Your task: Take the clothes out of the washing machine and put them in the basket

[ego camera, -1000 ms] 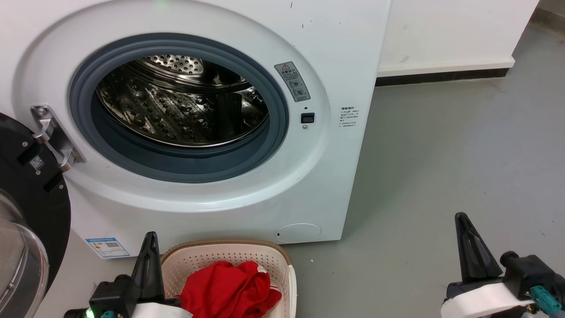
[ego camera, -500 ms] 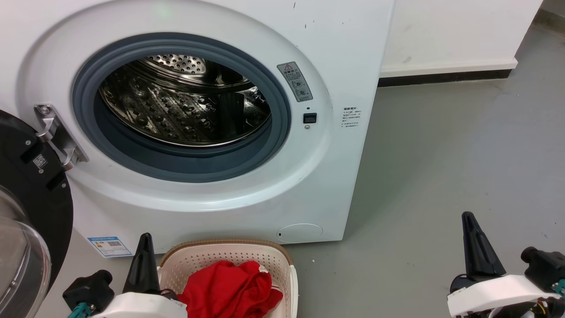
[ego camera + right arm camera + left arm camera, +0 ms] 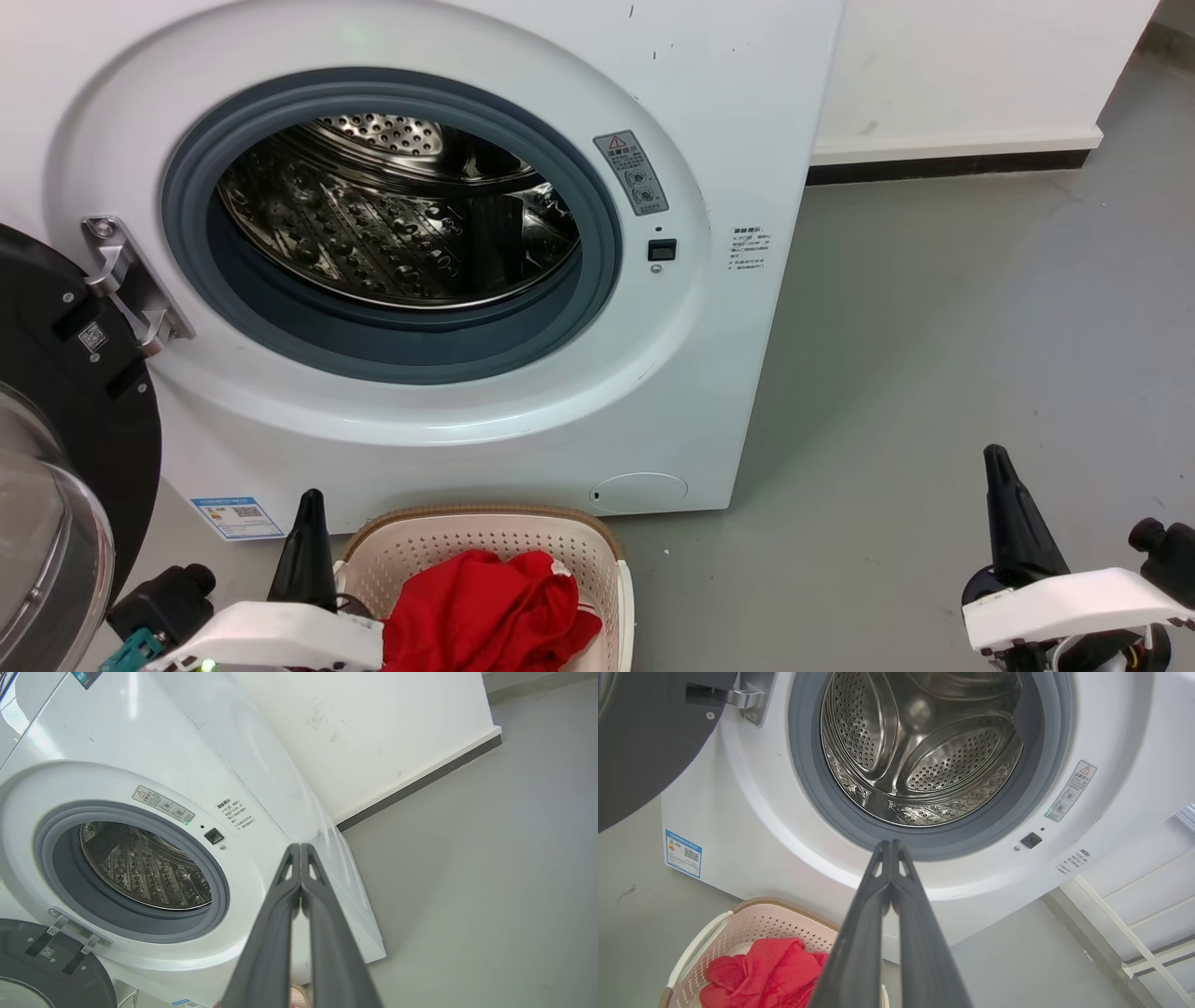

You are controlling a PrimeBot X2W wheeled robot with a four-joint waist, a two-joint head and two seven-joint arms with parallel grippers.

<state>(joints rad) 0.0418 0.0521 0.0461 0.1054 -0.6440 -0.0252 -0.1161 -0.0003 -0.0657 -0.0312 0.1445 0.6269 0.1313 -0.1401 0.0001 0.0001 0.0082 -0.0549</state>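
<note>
Grey floor (image 3: 934, 327), red clothes (image 3: 476, 607) in basket (image 3: 485, 539) — both jaws closed, holding nothing

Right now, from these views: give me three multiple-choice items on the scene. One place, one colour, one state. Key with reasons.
1. Where are the red clothes?
A. on the floor
B. in the basket
C. on a shelf

2. What colour is the seal round the washing machine opening?
A. grey
B. red
C. green

3. What state is the door in?
A. shut
B. open
C. missing

Key:
1 B: the red heap lies inside the perforated walls.
2 A: a grey band rings the opening against the white front.
3 B: the door hangs swung out to the left on its hinge.
</note>
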